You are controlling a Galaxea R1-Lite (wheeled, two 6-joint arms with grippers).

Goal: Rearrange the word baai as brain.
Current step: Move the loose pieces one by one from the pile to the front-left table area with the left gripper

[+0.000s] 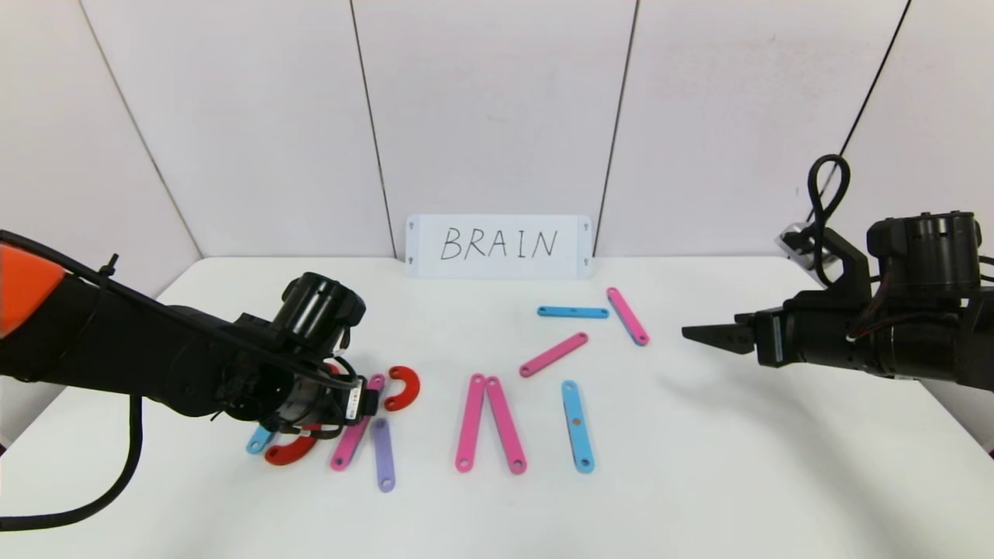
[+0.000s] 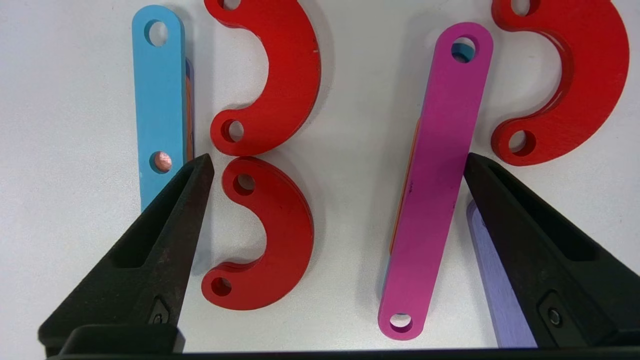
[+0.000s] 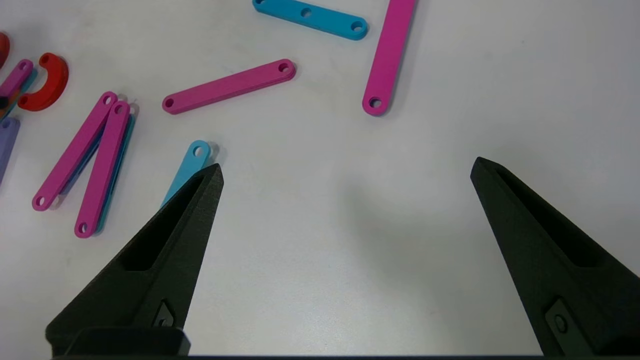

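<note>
white table, pale panelled walls

Count: five pink strips, three blue strips lying uncovered, one purple strip, three red C-curves, one white BRAIN card. Blue edges under some pinks, uncounted.

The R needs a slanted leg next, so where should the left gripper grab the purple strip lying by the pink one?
Probably mid-length on the purple strip, from above, jaws across its narrow width: it lies flat, and its lower half is clear of the pink strip.
</note>
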